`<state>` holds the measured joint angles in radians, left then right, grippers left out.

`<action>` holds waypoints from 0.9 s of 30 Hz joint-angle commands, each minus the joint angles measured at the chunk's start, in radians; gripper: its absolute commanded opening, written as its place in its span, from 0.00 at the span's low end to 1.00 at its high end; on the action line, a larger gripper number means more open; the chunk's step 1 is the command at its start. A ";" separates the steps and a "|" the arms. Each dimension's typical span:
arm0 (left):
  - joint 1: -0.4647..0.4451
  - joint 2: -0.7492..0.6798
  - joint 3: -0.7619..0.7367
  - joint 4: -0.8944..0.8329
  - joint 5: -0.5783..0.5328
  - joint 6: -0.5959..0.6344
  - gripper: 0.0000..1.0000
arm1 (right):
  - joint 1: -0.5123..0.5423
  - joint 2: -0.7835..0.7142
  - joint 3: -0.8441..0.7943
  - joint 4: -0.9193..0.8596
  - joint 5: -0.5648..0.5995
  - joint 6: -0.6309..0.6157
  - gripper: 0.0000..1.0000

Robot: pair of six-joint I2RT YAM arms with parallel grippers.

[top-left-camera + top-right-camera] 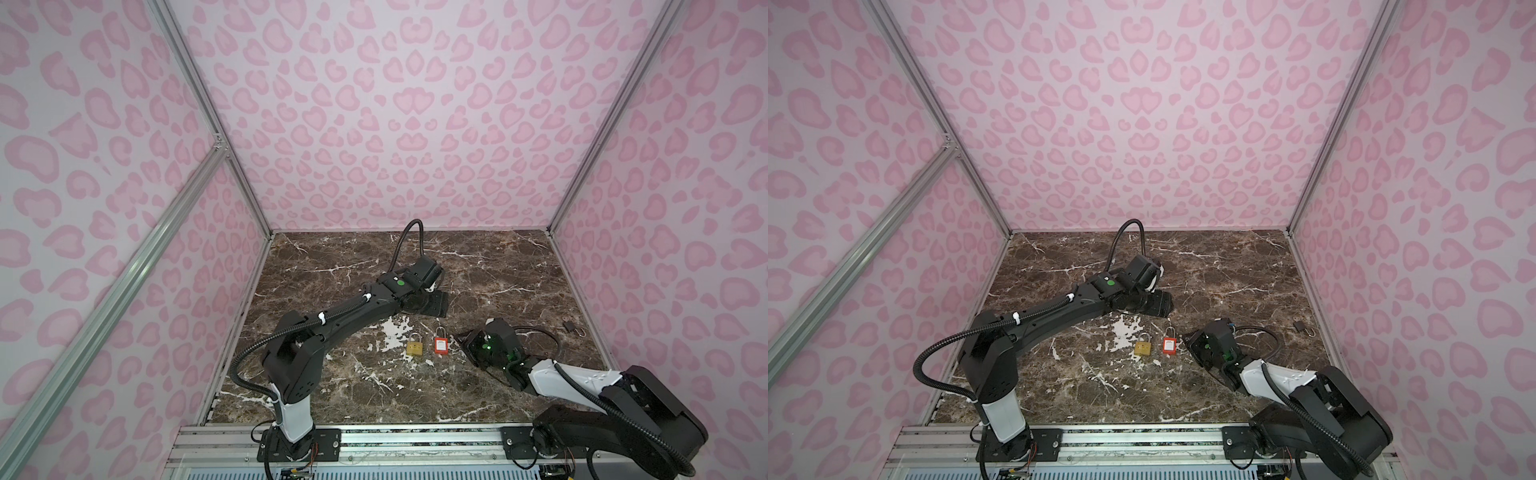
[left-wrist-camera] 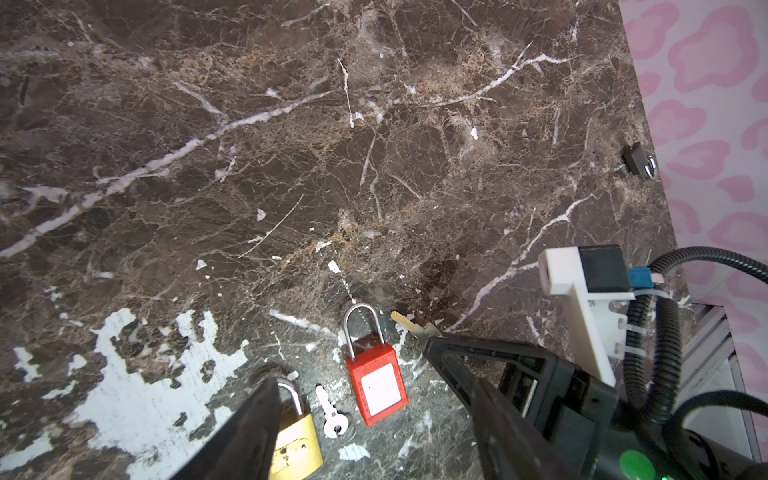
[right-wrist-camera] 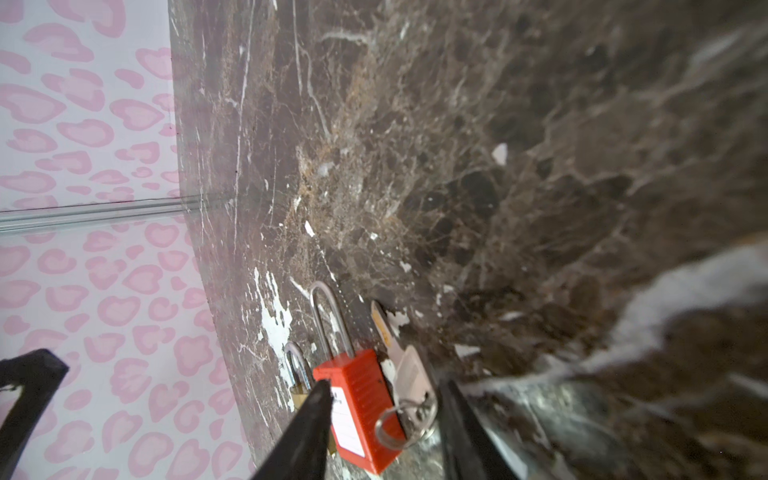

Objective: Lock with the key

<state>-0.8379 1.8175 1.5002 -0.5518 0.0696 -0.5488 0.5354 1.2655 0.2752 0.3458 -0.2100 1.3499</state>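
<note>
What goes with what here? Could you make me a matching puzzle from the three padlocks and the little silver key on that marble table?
Things:
1. red padlock
2. brass padlock
3. black padlock
4. silver key

Descriptions:
A. alone, close to the right-hand wall in both top views
B. lying between two padlocks
C. white label on its body
D. left one of the middle pair in both top views

Pairs: 1-C, 2-D, 3-A, 4-B

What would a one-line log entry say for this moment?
left tool: open, empty | right tool: open around key | key: beside red padlock, not inserted
</note>
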 commanded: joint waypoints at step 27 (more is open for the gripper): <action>-0.001 -0.023 -0.013 0.017 0.003 0.002 0.74 | -0.137 0.172 0.167 -0.162 -0.184 -0.260 0.34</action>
<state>-0.8379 1.7977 1.4879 -0.5514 0.0635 -0.5480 0.3977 1.4181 0.4431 0.1963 -0.3580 1.1065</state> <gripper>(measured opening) 0.741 0.353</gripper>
